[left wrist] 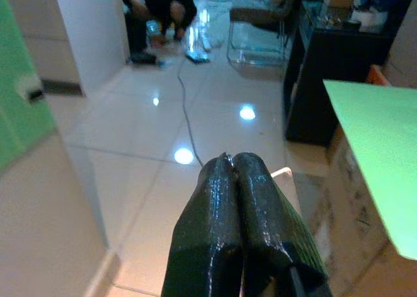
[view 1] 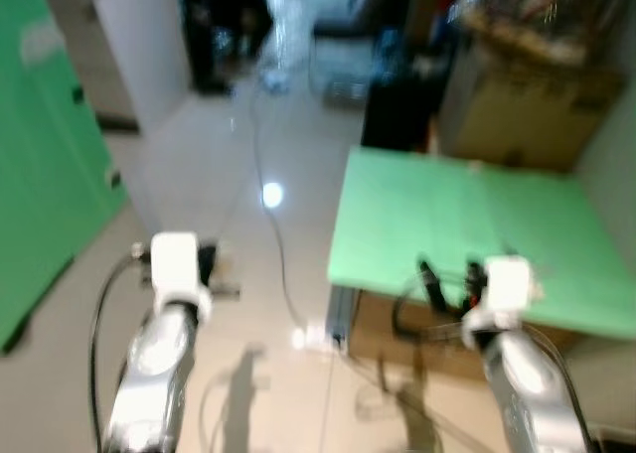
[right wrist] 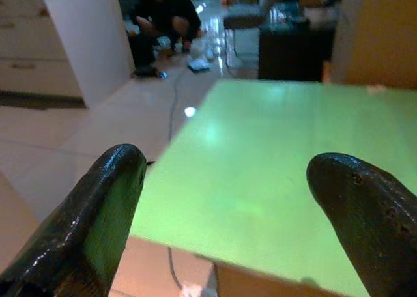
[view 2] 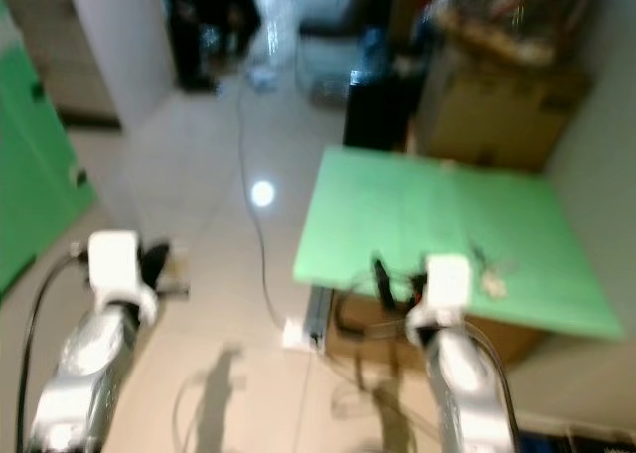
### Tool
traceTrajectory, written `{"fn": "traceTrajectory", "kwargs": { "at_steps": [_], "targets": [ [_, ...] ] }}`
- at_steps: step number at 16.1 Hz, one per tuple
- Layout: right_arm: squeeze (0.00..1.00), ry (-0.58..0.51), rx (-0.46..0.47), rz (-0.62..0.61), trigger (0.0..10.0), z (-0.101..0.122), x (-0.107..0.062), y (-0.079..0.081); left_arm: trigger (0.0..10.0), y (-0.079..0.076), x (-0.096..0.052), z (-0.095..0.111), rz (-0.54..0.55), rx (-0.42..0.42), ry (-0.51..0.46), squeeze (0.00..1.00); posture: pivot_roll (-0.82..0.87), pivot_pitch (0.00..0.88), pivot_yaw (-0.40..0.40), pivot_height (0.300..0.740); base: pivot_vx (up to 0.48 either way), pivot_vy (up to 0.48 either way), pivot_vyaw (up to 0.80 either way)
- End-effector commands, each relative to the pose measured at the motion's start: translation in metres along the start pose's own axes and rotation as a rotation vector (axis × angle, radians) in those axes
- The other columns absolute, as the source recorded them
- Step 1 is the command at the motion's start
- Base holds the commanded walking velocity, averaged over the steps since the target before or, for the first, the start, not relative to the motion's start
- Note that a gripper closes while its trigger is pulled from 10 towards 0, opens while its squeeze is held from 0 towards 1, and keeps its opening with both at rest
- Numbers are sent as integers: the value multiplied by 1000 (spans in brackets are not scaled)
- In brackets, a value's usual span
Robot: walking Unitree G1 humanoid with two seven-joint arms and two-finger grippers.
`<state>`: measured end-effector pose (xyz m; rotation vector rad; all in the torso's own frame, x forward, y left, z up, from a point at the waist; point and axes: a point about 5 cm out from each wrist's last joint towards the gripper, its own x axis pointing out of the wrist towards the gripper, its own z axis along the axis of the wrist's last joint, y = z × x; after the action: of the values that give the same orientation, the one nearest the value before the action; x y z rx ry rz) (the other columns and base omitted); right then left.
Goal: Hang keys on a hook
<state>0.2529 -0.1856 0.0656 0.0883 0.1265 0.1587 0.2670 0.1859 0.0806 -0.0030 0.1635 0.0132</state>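
Though blurred in both eye views, readable enough from left to right. Far left: a green panel [view 1: 40, 175] standing upright beside the pale, glossy floor [view 1: 199, 155]. Next, the left end effector [left wrist: 232, 163], held out high over that floor, well apart from anything of the task, its two black fingers pressed together and holding something small and pale. Beyond it, a thin cable [view 1: 268, 225] trailing across the tiles toward a person [left wrist: 156, 7] crouched at the far end of the room.

Right of centre: a green tabletop [view 1: 447, 215], flat and mostly bare. Over its near edge, the right end effector [right wrist: 228, 163], fingers spread wide apart, nothing between them, aimed across the green surface. Just to the right of that wrist, lying on the tabletop near the front edge: a small pale cluster [view 2: 490, 282], probably the keys, though too smeared to confirm or to make out ring, fob or blades. Behind the tabletop, a cardboard box [view 1: 527, 115] with clutter on top.

On handling, as a judgement only: light, hard metal, loose and jangly, likely to slide on a smooth surface and to swing once lifted. No fragility to worry about. Best taken by the ring or a fob, pinched across its thin side with the ring's opening left free for the hook, rather than by a single key with the rest dangling. Worth a clearer look before closing in, given the blur.
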Motion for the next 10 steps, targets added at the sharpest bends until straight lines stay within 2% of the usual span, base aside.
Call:
{"fn": "traceTrajectory", "kwargs": {
  "at_steps": [1,2,3,4,5,6,7,8,10],
  "targets": [
    [0,-20,-10,-7,10000,6,2,-5,10000,-2,0,1,1,26,-2,0,-48,0,23,740,0,0,456],
    [0,-21,-20,7,10000,6,3,-4,10000,-1,1,1,4,45,-9,0,-42,0,16,740,0,0,456],
    [0,-26,-49,21,10000,6,2,-1,10000,3,2,0,23,13,-16,0,-37,0,11,740,0,0,450],
    [0,-46,-81,10,10000,6,-2,1,10000,9,-2,-1,47,-7,-53,0,-32,0,7,740,0,0,438],
    [0,-78,-109,-12,10000,6,-9,2,10000,19,-13,-2,74,-52,-107,0,-30,0,-3,740,0,0,438],
    [0,-109,-165,8,10000,9,-15,4,10000,17,-23,6,57,-30,-167,0,-13,0,-18,740,0,0,438],
    [0,-108,-174,21,10000,9,-14,3,10000,10,-22,8,32,13,-161,0,-5,0,-27,740,0,0,438],
    [0,-94,-155,26,10000,8,-8,1,10000,4,-16,10,26,59,-156,0,2,0,-31,740,0,0,438],
    [0,-101,-141,43,10000,15,4,-5,10000,-9,-4,20,-13,26,-186,0,7,0,-33,740,0,-472,434]
  ]
}}
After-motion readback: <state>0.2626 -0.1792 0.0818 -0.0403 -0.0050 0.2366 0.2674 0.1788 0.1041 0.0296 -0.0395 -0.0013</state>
